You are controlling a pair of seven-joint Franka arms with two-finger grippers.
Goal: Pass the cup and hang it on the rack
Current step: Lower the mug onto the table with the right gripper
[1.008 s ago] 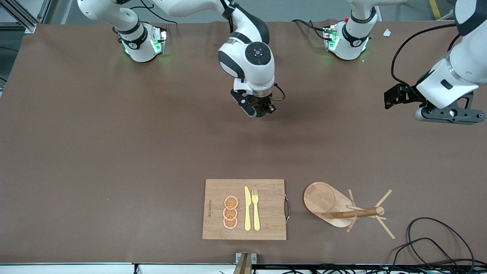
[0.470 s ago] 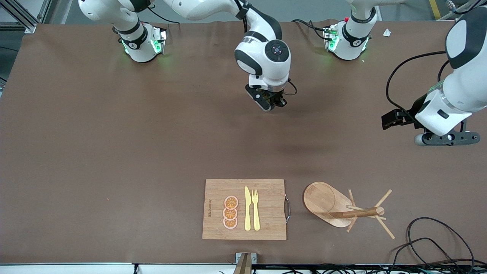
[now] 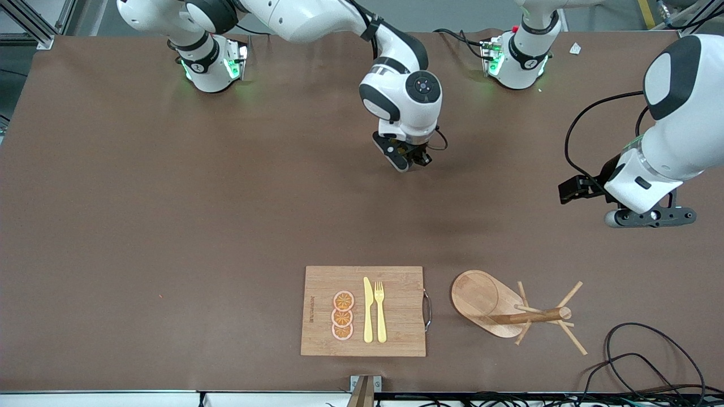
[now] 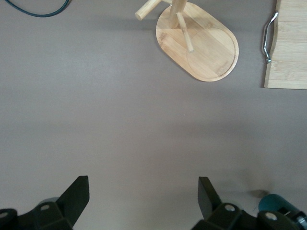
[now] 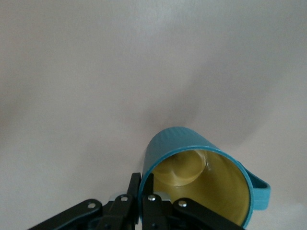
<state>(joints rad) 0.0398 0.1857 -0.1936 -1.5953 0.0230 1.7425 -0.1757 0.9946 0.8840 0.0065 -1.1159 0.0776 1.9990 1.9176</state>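
Right now your right tool pinches the cup by its thin rim over mid-bench, so take that light, rigid, slick body with the open left tool, leaving the handle free.

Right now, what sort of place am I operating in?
Most likely a robotics lab bench staged as a kitchen: two arms bolted onto a brown mat, loose cables at the edge, and props such as a mug rack and a cutting board.
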